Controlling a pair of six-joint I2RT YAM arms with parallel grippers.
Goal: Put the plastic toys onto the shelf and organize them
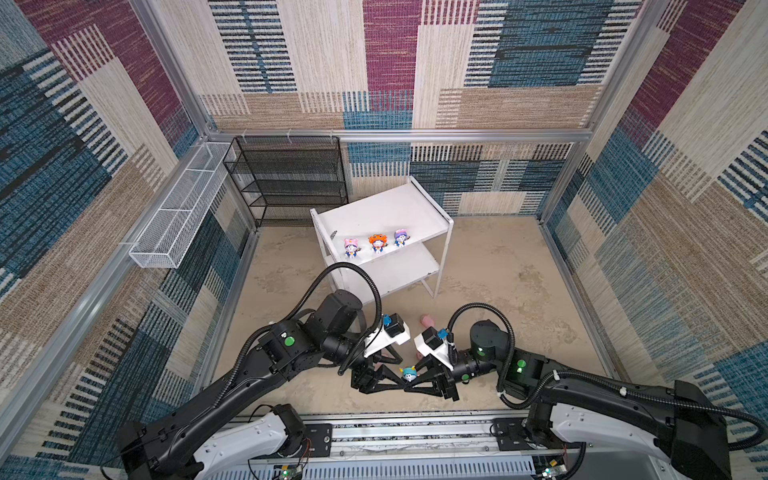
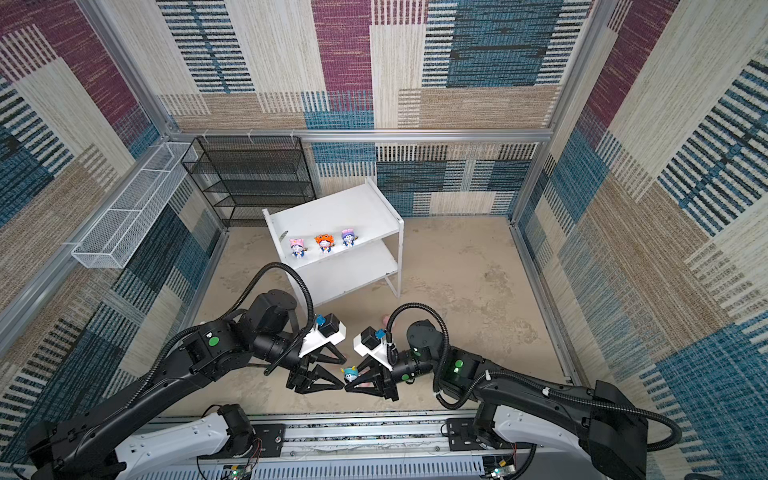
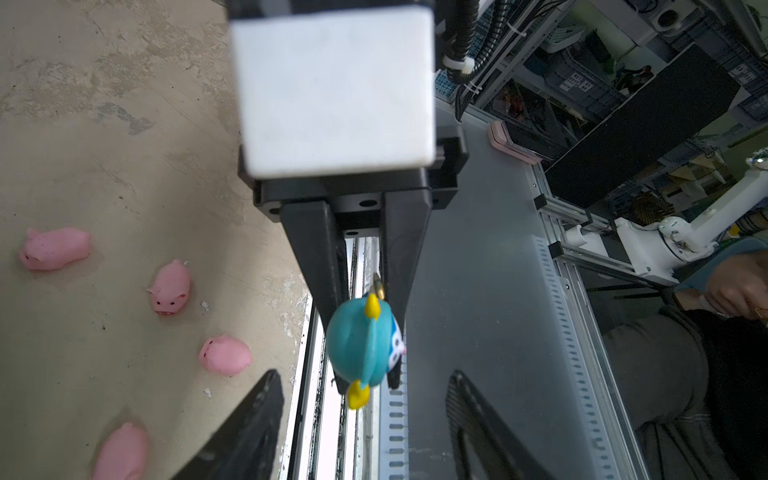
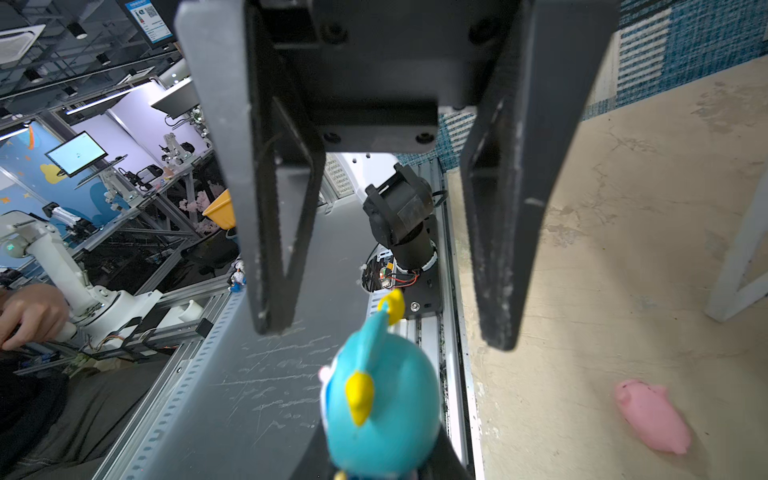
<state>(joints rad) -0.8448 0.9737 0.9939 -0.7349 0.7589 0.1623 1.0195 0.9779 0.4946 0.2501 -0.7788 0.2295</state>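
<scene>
The teal-hooded figurine [image 1: 409, 374] [image 2: 350, 374] hangs above the floor near the front edge, between both grippers. My right gripper [image 1: 411, 379] [image 4: 382, 465] is shut on it [image 4: 382, 403]. My left gripper [image 1: 401, 374] faces it, open, its fingers [image 3: 257, 415] wide apart on either side of the toy [image 3: 365, 349] without touching. The white shelf [image 1: 386, 208] [image 2: 332, 212] stands behind; its upper board carries the pink-hooded [image 1: 351, 248], orange-hooded [image 1: 377, 243] and purple-hooded [image 1: 400, 238] figurines. Pink pigs [image 3: 56, 248] [image 3: 169, 287] [image 3: 225, 355] [image 3: 122, 453] lie on the floor under the arms.
A black wire-mesh rack [image 1: 286, 178] stands at the back left, next to a long white wire basket [image 1: 178, 216] on the left wall. The metal base rail [image 1: 395, 432] runs along the front. One shelf leg [image 4: 735, 257] is close to the right gripper.
</scene>
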